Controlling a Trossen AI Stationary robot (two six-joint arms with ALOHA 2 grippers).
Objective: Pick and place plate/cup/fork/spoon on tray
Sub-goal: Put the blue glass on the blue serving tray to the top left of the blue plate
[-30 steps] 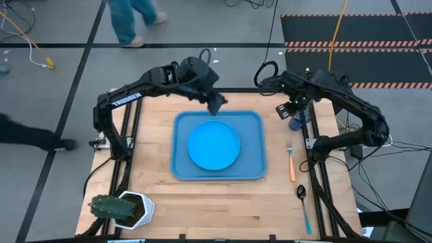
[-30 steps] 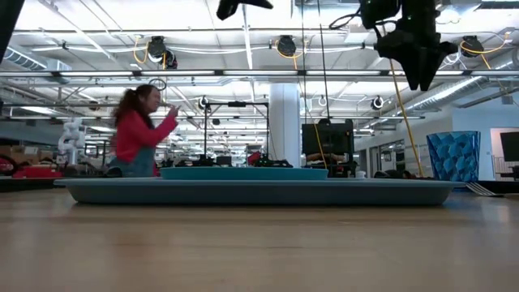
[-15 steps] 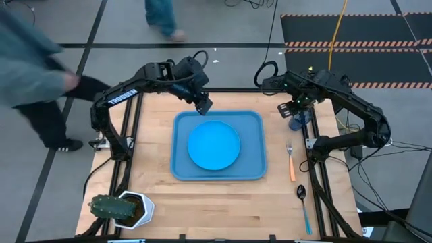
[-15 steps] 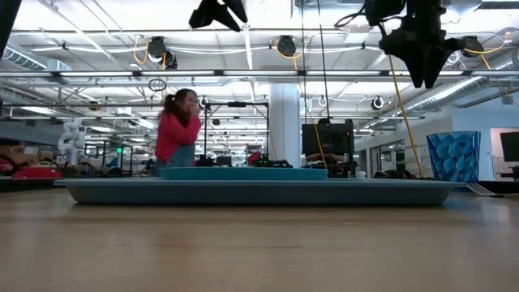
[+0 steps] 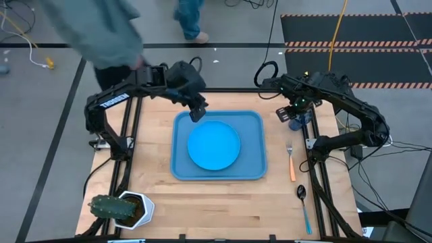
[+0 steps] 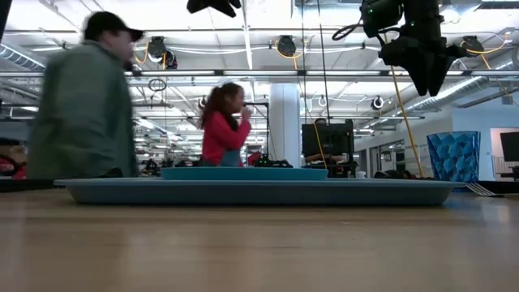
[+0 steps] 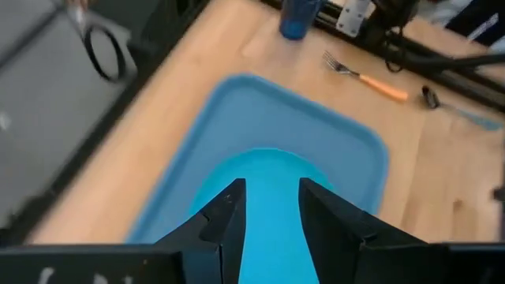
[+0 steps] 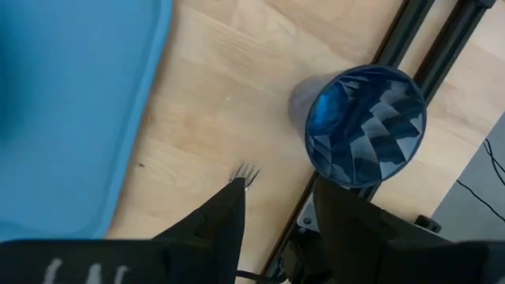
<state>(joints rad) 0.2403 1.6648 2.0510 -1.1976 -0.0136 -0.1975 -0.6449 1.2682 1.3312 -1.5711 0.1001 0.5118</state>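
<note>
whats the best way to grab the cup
Grip the cup across its rim, coming straight down. It stands upright with its mouth open upward, right of the tray, and the right end effector hangs open above it. The faceted wall narrows downward, so a rim pinch probably seats best.

The plate (image 5: 214, 145) sits in the middle of the tray (image 5: 254, 169) at table centre. To the tray's right lie the fork (image 5: 291, 161) and, nearer the front edge, the spoon (image 5: 304, 206); the cup (image 5: 298, 121) stands behind them.

One camera looks straight down on the whole table; another sits at tabletop level, facing the room. Both share the tray (image 5: 217, 146) at centre frame.
</note>
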